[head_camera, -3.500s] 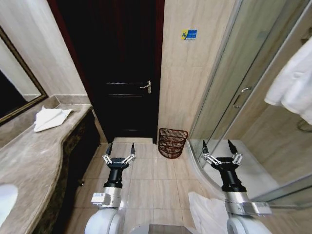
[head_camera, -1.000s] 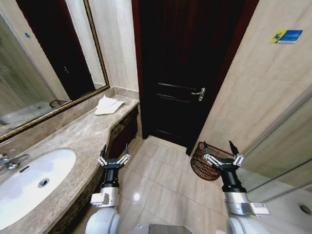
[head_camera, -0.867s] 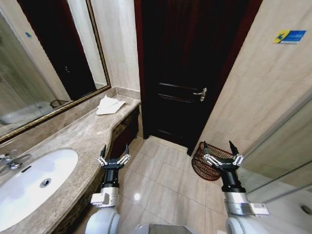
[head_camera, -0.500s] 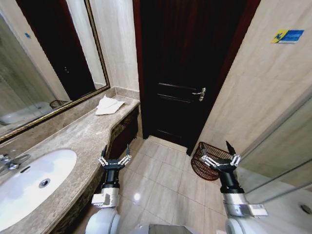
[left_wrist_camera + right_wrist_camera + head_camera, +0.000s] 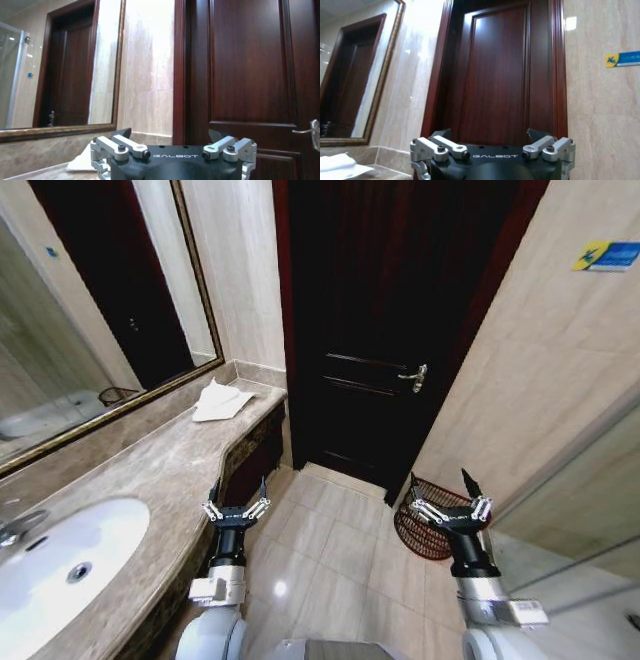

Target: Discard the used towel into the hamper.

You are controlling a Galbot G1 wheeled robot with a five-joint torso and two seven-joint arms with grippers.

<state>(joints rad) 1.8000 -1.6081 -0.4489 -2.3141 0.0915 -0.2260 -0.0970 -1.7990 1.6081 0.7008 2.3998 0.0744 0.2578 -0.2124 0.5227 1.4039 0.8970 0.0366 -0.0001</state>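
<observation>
White crumpled cloth towel (image 5: 220, 400) was seen on countertop, well ahead of left gripper (image 5: 236, 508) | both grippers spread, empty | reddish-brown wire hamper (image 5: 422, 525) just beyond right gripper (image 5: 445, 506) | towel judged soft, light; best pinched at a raised fold.

Worktop (image 5: 150, 470) along the left wall, sink (image 5: 60, 555) at its near end, towel (image 5: 220, 401) at its far end beneath the mirror (image 5: 90, 310). Door (image 5: 390, 330) straight ahead. Hamper (image 5: 425, 525) on the floor, right of the door, just behind the right claw (image 5: 442, 502). Left claw (image 5: 237, 500) beside the worktop edge.
</observation>
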